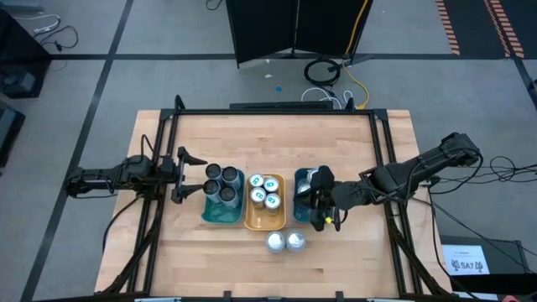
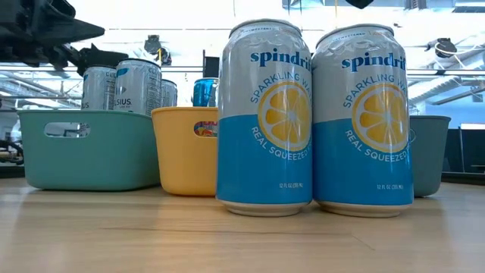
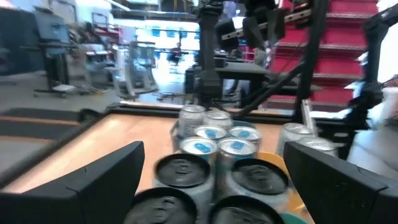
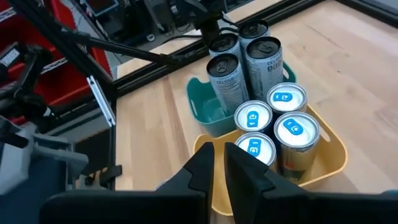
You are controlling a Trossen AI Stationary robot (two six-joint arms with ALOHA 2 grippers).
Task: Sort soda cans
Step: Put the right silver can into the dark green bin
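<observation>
Four dark-topped soda cans (image 1: 221, 180) stand in the teal tray (image 1: 220, 216). Several cans with blue-green top marks (image 1: 264, 190) stand in the orange tray (image 1: 264, 223). Two silver cans stand in the blue tray (image 1: 299, 189). Two blue-and-silver lemon cans (image 1: 285, 242) (image 2: 264, 117) stand upright on the table in front of the trays. My left gripper (image 1: 183, 176) (image 3: 212, 152) stays open and level, left of the teal tray. My right gripper (image 1: 315, 203) (image 4: 219, 162) hovers over the blue tray, tilted down toward the orange tray, its fingertips almost together with nothing between them.
A black frame rail (image 1: 277, 111) runs around the tabletop. Bare wood lies along the near edge (image 1: 252, 273) and the far side (image 1: 277, 138). Cables (image 1: 331, 75) lie on the floor beyond the table.
</observation>
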